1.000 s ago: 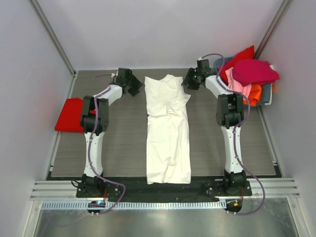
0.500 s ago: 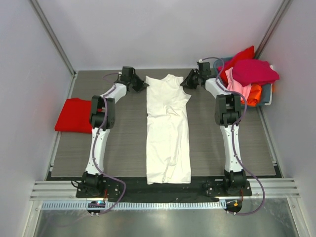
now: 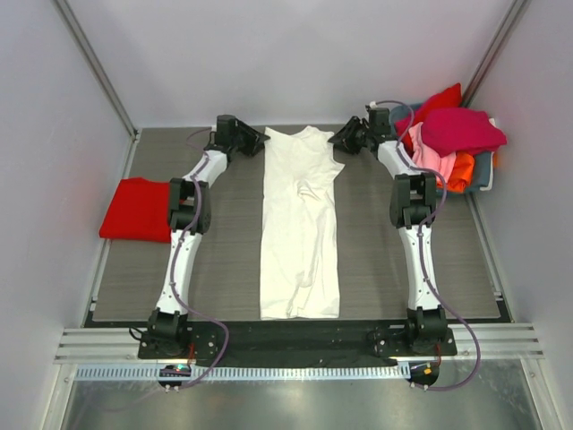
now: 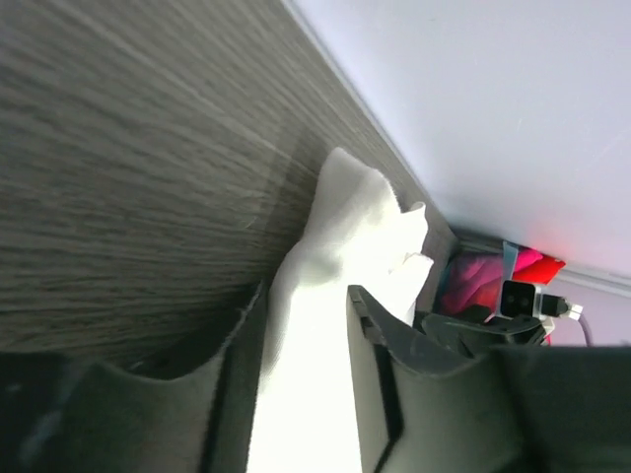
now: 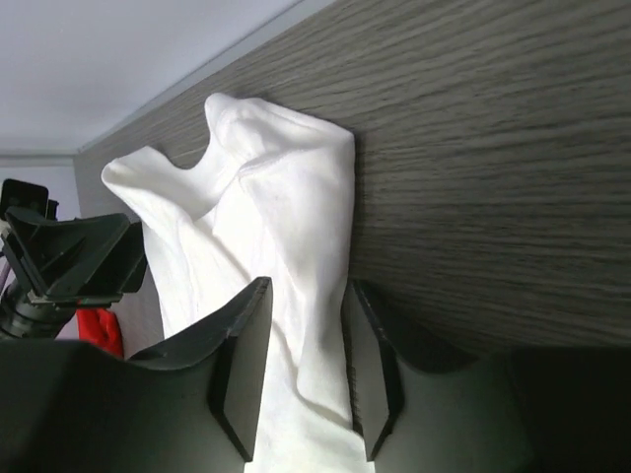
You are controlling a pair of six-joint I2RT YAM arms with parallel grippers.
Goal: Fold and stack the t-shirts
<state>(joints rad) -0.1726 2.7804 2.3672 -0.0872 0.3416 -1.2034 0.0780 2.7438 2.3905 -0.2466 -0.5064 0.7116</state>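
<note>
1. Letting go of the white tee (image 3: 300,233) at its far end w/ both arms: left gripper (image 3: 255,141) on the far-left shoulder, right gripper (image 3: 343,139) on the far-right one.
2. Jaws: both wrist cams show white cloth filling the gap, but each reads as opening, not pinched on the tee.
3. Tee pos: long narrow strip down the middle of the worktop, collar at far edge, hem at near edge. Sleeves look tucked in.
4. Done, my read: red tee (image 3: 134,209) folded and parked at left edge, i.e. the stack base. White tee has its lengthwise folds.
5. Left to do: cross-fold white tee, put it on the red one.
6. Then the pile in the basket (image 3: 484,168), far-right corner: magenta tee (image 3: 461,130), pink tee (image 3: 428,154), orange tee (image 3: 463,170), a second red one (image 3: 439,100). Approx a quarter through, no more.
</note>
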